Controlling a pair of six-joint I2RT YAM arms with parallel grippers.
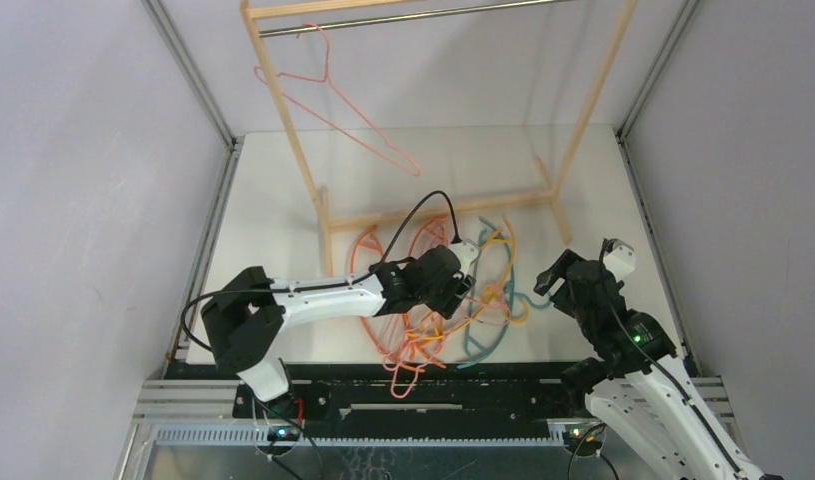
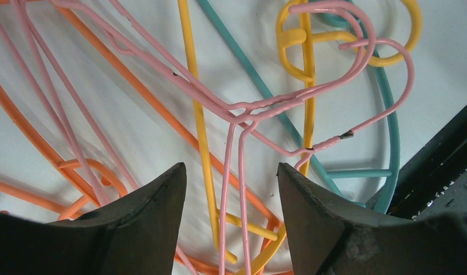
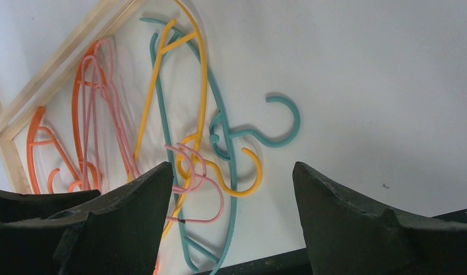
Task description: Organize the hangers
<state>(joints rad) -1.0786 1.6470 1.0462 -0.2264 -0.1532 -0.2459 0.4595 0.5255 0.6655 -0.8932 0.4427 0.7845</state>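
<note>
Item: tangled hangers (image 1: 453, 300) in pink, orange, yellow and teal lay on the table (image 1: 273, 200), just in front of the wooden rack's (image 1: 583, 110) base bar. One pink hanger (image 1: 333, 100) hung on its rod. My left gripper (image 2: 231, 177) stood apart astride pink wires, clamping nothing. My right gripper (image 3: 231, 183), also apart, hovered in front of the rack's right foot.

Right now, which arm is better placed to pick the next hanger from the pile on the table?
The left. The left gripper hangs open directly over the pile, with the wires of a pink hanger between its fingers. The right gripper is open too, but stands off at the pile's right edge.
</note>
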